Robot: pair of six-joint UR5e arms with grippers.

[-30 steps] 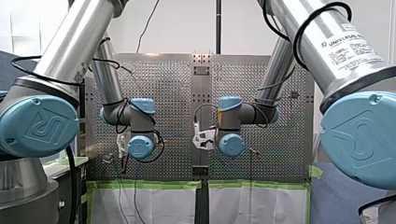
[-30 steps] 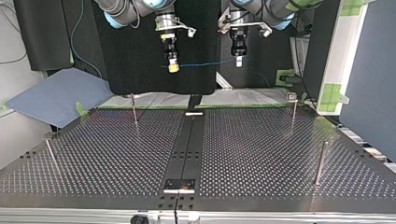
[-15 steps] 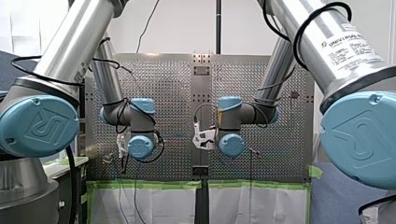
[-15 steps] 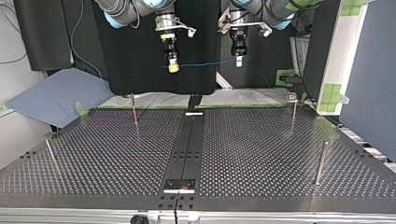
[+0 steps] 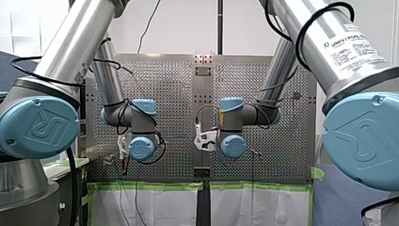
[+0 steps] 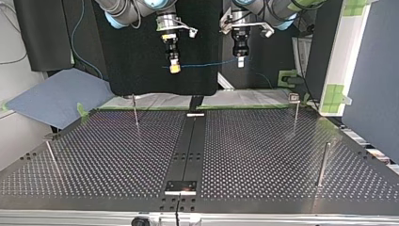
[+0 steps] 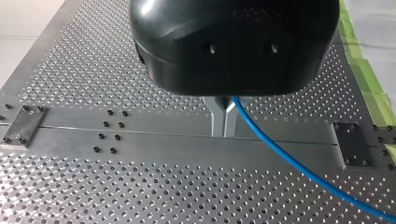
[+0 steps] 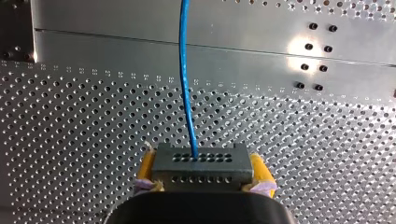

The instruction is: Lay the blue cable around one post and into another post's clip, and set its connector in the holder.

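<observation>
Blue cable (image 6: 207, 63): near-level span in upper centre of top view, strung btw both hands, well above the surface (image 6: 254, 155), touching no post.

Connector (image 8: 201, 167): dark block w/ rows of holes, clamped btw the yellow pads (image 8: 259, 170) of my right hand (image 6: 174, 67). Cable leaves its face straight ahead.

My left hand (image 6: 240, 61): metal fingers (image 7: 216, 116) drawn narrow, pinching the cable further along. Remainder trails off beside it.

Change vs 1 s ago: none seen in front or top view. Arms, hands and cable sit in the same place. Judgement: a pause w/ both grasps secure, routing not yet begun.

Targets: upper-left post (image 6: 135, 109) and upper-right post (image 6: 296, 110) stand bare at the far edge of the surface. The latter has a small head, poss. the clip, too small to confirm. Holder not identified.

Judgement: whole task outstanding. Next move needs the span lowered to post height.
</observation>
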